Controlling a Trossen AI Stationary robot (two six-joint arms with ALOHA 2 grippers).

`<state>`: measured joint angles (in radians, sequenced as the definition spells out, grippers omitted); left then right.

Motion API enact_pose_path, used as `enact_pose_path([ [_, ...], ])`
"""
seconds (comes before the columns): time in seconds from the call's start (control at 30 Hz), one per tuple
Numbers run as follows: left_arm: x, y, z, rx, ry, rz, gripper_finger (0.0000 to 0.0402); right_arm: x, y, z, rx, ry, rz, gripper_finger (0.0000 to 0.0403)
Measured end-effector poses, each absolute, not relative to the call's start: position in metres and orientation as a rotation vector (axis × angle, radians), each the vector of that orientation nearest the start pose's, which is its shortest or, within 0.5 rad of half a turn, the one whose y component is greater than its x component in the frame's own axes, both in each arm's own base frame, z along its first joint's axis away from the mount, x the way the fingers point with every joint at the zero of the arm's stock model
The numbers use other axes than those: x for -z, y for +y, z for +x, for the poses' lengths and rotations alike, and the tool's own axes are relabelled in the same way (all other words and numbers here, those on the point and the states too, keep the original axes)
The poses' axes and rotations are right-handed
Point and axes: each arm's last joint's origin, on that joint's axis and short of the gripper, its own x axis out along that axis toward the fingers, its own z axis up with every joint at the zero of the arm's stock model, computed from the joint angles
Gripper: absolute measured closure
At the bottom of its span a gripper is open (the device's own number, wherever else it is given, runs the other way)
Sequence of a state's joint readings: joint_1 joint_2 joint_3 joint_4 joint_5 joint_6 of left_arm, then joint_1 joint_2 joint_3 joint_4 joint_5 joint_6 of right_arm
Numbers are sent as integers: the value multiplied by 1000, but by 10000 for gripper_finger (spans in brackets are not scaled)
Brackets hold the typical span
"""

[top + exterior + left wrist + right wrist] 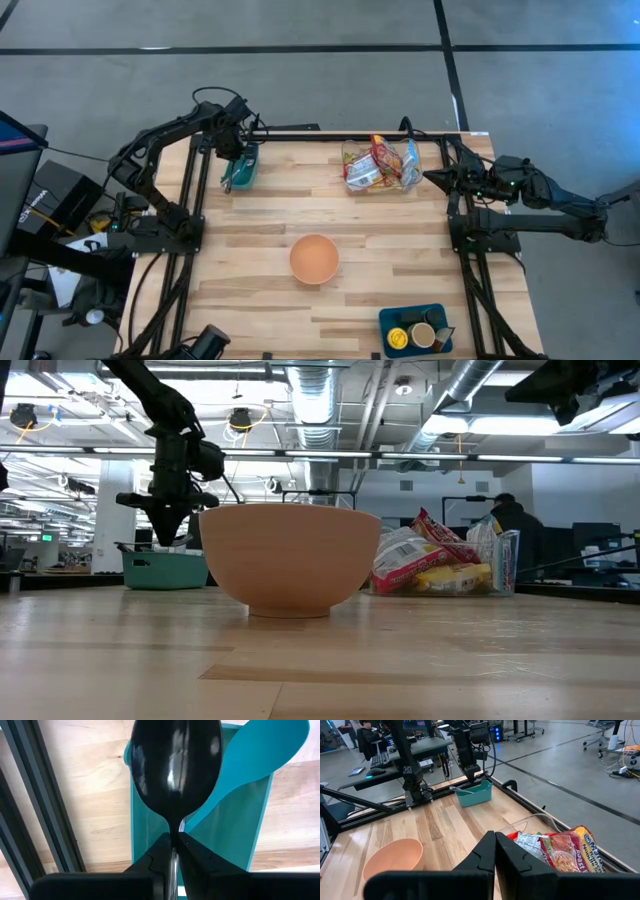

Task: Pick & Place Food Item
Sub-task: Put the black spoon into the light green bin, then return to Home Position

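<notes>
A teal bin (241, 172) stands at the table's far left. My left gripper (175, 840) points down into it, shut on a black spoon (175, 765). A teal spoon (260, 755) lies beside the black one in the bin. Snack bags (380, 165) sit in a clear holder at the far middle. An orange bowl (314, 258) rests on its base at the table's middle. My right gripper (495, 845) is shut on nothing and hovers at the far right, next to the bags. My left gripper pinches the black spoon's narrow neck (175, 826), just below its bowl, between the two fingers. The fingers come from above, pointing down. The spoon's bowl spreads out past the fingertips over the bin. Whether the spoon is lifted off the bin I cannot tell.
A blue tray (415, 330) with small cans stands at the near right corner. Black frame rails (330, 132) run along the table's far edge and both sides. Bare wood lies between the bin, the bowl and the bags.
</notes>
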<state>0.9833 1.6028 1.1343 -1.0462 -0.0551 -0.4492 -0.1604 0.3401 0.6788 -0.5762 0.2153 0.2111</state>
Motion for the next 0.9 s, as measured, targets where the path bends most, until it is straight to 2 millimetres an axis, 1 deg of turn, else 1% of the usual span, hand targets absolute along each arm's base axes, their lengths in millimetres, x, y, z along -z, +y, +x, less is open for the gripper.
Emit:
enact_pose_path([
  [0.9, -216, 234, 155, -1139, 1215, -1017, 375, -307, -18, 74, 398, 199, 200, 403],
])
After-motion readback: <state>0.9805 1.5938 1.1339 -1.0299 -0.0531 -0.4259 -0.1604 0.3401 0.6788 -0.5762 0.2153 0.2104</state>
